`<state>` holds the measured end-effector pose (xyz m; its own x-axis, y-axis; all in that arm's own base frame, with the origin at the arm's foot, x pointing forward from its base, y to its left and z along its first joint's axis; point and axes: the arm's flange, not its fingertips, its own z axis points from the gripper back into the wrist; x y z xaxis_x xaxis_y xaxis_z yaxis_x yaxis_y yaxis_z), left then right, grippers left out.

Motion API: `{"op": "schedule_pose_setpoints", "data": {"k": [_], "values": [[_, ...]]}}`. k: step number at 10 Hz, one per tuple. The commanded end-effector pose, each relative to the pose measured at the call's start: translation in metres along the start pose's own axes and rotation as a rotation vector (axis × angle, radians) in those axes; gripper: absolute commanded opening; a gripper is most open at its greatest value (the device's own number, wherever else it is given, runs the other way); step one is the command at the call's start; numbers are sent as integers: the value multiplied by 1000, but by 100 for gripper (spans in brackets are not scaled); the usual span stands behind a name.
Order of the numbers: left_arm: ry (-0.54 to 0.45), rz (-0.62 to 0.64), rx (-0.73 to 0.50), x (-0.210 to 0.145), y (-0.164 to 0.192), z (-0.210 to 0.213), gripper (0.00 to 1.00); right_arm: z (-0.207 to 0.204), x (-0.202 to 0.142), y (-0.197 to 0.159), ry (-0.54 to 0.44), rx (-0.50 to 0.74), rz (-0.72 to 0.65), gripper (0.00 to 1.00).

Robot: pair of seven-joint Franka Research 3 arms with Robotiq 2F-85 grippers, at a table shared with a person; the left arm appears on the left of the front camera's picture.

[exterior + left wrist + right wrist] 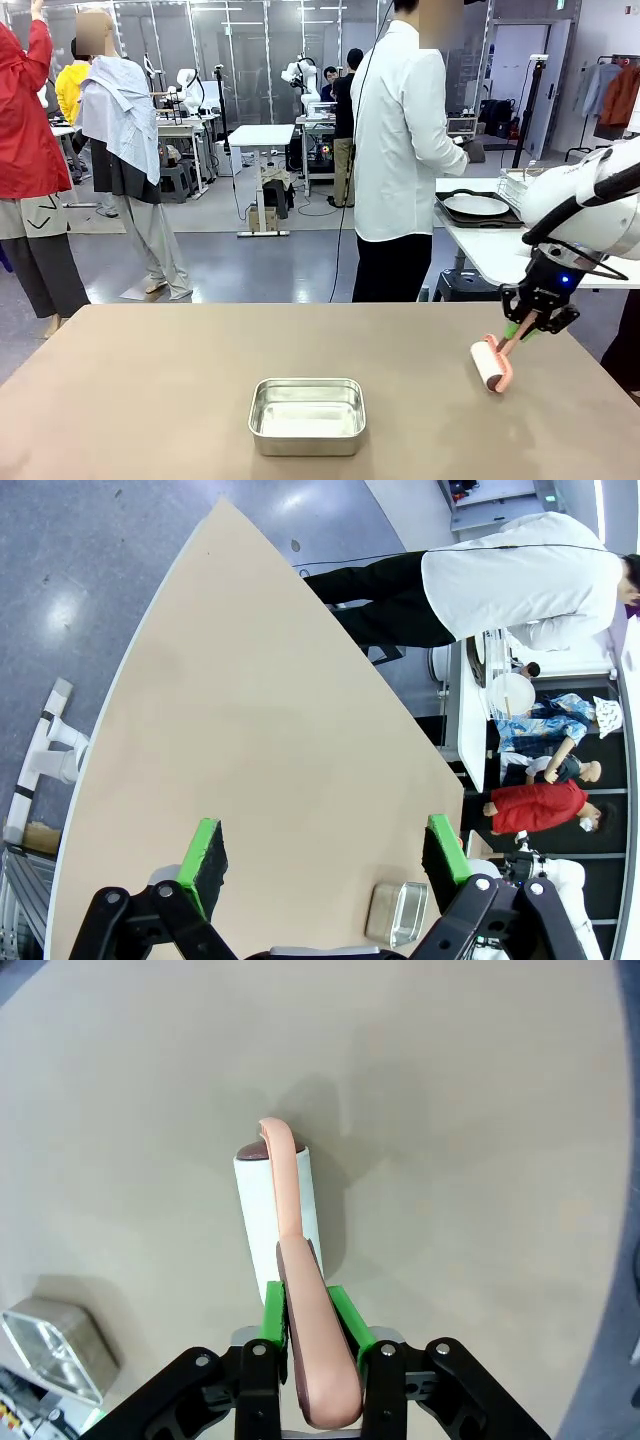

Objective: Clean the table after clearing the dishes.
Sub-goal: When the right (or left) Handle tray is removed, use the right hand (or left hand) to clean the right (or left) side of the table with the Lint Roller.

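The left gripper (325,865) hangs above the table (150,400) with its jaws spread wide and nothing between them. Mid-table, toward the near edge, sits a small steel pan (306,415). At the right, the right gripper (528,328) is clamped on the pink handle of a lint roller (493,364), whose white roll is held just above the tabletop.

White arm (590,200), black end effector (533,322), green pads (203,855)
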<state>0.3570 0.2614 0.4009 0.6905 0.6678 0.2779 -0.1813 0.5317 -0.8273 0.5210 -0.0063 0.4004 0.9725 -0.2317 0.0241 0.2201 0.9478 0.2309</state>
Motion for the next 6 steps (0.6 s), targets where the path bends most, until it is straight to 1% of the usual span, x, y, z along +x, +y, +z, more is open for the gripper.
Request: {"op": "schedule_pose_setpoints", "data": {"k": [1, 2, 3, 5, 6], "values": [[-9, 8, -9, 1, -1, 2, 100, -4, -12, -12, 26, -148, -72, 22], [-9, 8, -9, 1, -1, 2, 100, 12, -13, -17, 35, -171, -127, 22], [-9, 8, -9, 1, -1, 2, 100, 24, -11, -18, 22, -177, -151, 22], [-9, 8, -9, 1, -1, 2, 100, 49, -15, -12, -41, -200, -167, 22], [-9, 8, -9, 1, -1, 2, 100, 59, -22, -7, -61, -238, -164, 22]]}}
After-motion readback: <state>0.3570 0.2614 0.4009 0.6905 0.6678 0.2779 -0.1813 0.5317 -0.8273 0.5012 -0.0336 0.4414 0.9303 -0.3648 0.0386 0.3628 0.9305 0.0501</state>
